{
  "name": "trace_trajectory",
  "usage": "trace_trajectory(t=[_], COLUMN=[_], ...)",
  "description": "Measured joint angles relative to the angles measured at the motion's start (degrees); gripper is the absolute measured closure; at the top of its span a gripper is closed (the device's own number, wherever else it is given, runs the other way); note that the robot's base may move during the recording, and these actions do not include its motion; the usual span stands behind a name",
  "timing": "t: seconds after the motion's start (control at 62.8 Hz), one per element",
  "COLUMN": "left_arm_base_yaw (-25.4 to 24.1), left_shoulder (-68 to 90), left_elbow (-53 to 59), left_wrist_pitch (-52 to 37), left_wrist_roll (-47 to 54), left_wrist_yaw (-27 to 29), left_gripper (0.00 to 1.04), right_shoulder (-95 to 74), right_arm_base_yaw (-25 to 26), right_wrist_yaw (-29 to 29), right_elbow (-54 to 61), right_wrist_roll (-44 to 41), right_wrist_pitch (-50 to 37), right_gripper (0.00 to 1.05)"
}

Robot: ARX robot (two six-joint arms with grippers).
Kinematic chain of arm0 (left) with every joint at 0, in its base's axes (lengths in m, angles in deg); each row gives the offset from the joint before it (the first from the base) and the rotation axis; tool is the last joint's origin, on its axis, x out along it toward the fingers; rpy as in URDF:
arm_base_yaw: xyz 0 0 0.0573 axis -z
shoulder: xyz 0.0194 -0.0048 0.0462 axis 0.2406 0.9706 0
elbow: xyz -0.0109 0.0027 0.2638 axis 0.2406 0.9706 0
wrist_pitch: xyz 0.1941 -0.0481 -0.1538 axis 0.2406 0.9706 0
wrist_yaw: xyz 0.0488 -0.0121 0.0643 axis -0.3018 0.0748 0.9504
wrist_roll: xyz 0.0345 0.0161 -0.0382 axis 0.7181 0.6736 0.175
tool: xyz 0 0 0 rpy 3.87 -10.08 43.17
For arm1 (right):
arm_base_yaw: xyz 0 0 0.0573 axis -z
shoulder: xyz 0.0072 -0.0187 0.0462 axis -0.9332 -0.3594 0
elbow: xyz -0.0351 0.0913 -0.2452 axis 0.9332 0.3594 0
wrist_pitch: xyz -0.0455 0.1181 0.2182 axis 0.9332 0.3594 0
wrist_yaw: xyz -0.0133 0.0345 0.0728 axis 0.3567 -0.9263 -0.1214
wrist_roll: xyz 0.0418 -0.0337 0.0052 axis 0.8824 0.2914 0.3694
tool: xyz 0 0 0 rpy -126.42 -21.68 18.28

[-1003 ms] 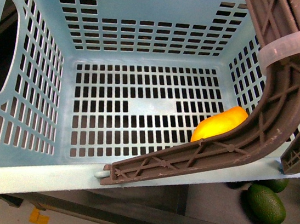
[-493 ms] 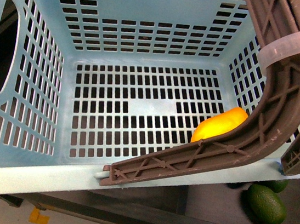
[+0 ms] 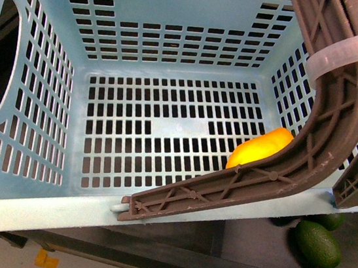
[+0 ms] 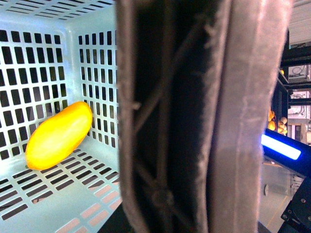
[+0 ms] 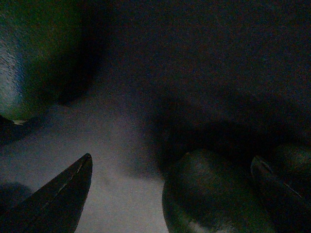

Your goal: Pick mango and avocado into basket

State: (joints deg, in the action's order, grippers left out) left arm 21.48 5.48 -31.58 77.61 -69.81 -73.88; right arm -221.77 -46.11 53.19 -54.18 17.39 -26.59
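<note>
The teal basket (image 3: 17, 212) fills the front view, tilted toward me. The yellow mango (image 3: 259, 154) lies on its slotted floor by the right wall, partly behind the brown handle (image 3: 325, 127). The mango (image 4: 58, 136) also shows in the left wrist view beside the handle (image 4: 194, 116), which my left gripper is shut on, with its jaws hidden. Outside the basket, below its right corner, lies a dark green avocado (image 3: 317, 245). In the dim right wrist view my right gripper (image 5: 171, 160) is open, its fingertips (image 5: 73, 187) straddling an avocado (image 5: 214, 194).
A second avocado (image 3: 331, 220) peeks out under the basket's rim. A white zip tie (image 3: 348, 54) binds the handles. Another green fruit (image 5: 34, 53) sits near the right gripper. A metal shelf edge (image 3: 182, 263) runs below the basket.
The basket has shifted very slightly to the left in the front view. The mango stays in place inside it.
</note>
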Motion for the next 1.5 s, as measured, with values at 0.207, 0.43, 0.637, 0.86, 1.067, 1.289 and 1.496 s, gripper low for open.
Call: trace_trajectory(t=[0.207,0.43,0.637,0.86,1.067,1.289,1.496], left_arm_base_yaw=[0.0,0.0,0.0,0.0,0.0,0.0,0.0], left_shoulder=[0.0,0.0,0.0,0.0,0.0,0.0,0.0], left_elbow=[0.0,0.0,0.0,0.0,0.0,0.0,0.0], left_wrist_pitch=[0.0,0.0,0.0,0.0,0.0,0.0,0.0], left_wrist_roll=[0.0,0.0,0.0,0.0,0.0,-0.02,0.0], left_wrist_yaw=[-0.02,0.0,0.04,0.0,0.02,0.0,0.07], left_gripper=[0.91,0.91,0.91,0.91,0.91,0.91,0.91], right_shoulder=[-2.05,-4.11,-4.55,-4.72,-5.49,-5.55,-4.72], right_arm_base_yaw=[-0.02,-0.11,-0.33,0.11,0.92,1.16,1.6], right_wrist_yaw=[0.57,1.2,1.2,1.51,3.65,3.78,2.89], right_elbow=[-0.96,-4.09,-4.85,-4.59,-4.2,-4.09,-1.86], right_wrist_roll=[-0.02,0.0,-0.15,-0.9,-1.95,-1.53,-1.25], right_wrist_pitch=[0.92,2.43,3.58,4.24,3.26,2.45,0.5], right_gripper=[0.09,0.09,0.09,0.09,0.35,0.5,0.51])
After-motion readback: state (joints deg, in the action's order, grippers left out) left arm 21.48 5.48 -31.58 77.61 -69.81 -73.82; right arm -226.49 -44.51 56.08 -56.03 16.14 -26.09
